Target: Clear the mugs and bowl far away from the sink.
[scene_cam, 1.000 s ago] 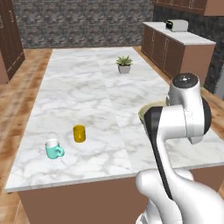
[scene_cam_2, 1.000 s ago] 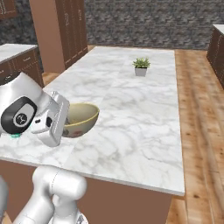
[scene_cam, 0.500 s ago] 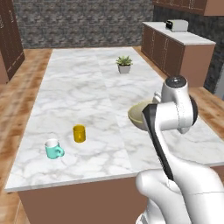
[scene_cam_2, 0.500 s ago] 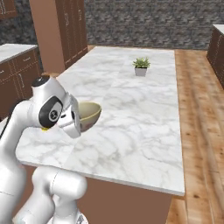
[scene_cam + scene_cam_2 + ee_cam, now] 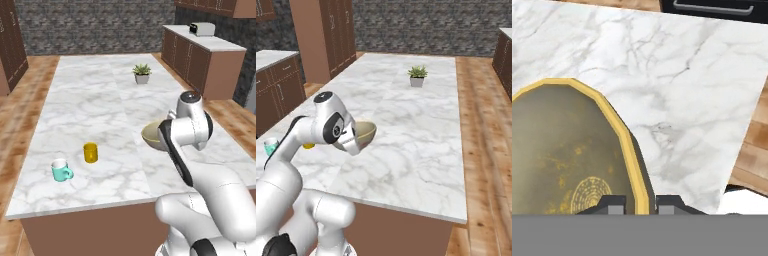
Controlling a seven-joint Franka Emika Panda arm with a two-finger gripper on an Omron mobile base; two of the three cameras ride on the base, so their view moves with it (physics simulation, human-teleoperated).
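My gripper (image 5: 640, 204) is shut on the rim of the tan-olive bowl (image 5: 567, 150), one fingertip inside it and one outside. The bowl (image 5: 152, 135) hangs a little above the marble counter (image 5: 100, 110), near its right side, partly behind my forearm. From the right base view the bowl (image 5: 366, 132) sticks out of the hand (image 5: 353, 142) towards the counter's middle. The yellow mug (image 5: 90, 152) and the teal mug (image 5: 61, 170) stand upright near the counter's front left. The teal mug (image 5: 270, 146) peeks out behind my arm. The sink is out of view.
A small potted plant (image 5: 142, 73) stands at the far part of the counter (image 5: 421, 130). A toaster (image 5: 202, 29) sits on the side cabinets at the back right. Wooden floor runs along the counter's right edge (image 5: 747, 100).
The arm has swung and the wrist has turned, carrying the bowl a short way towards the counter's middle. Both mugs and the plant have stayed put.
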